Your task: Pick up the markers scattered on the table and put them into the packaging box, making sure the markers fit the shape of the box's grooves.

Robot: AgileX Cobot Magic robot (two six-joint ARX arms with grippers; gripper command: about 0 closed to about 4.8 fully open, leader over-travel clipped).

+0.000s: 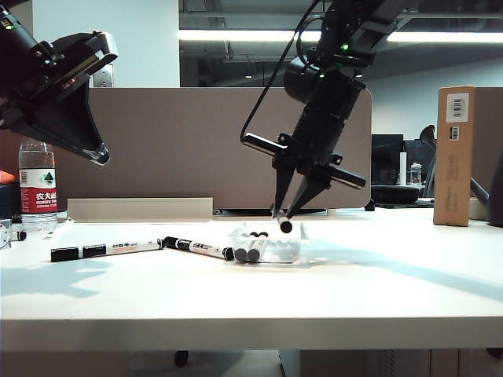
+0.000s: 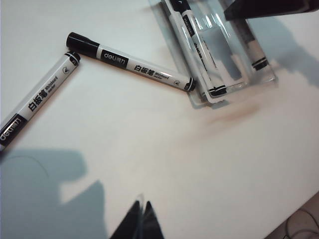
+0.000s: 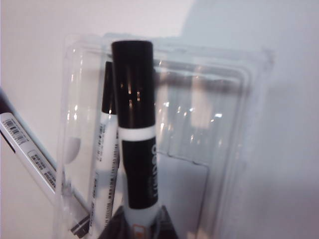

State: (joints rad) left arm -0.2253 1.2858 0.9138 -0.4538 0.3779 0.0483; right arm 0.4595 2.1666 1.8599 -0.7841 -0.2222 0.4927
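Both arms are showing matte black housings. Well above the tabletop (image 1: pixel 377 290), the right gripper (image 1: pixel 287 212) is tapering into two slim, pointed black fingers (image 1: pixel 280 187) under a black crossbar with metallic ends. A black cable is looping along that arm, and small green lights are glowing on its rounded upper joint. The left gripper (image 1: pixel 100 153) is forming a dark wedge with a silvery block behind it; its fingertips are sitting pressed together.
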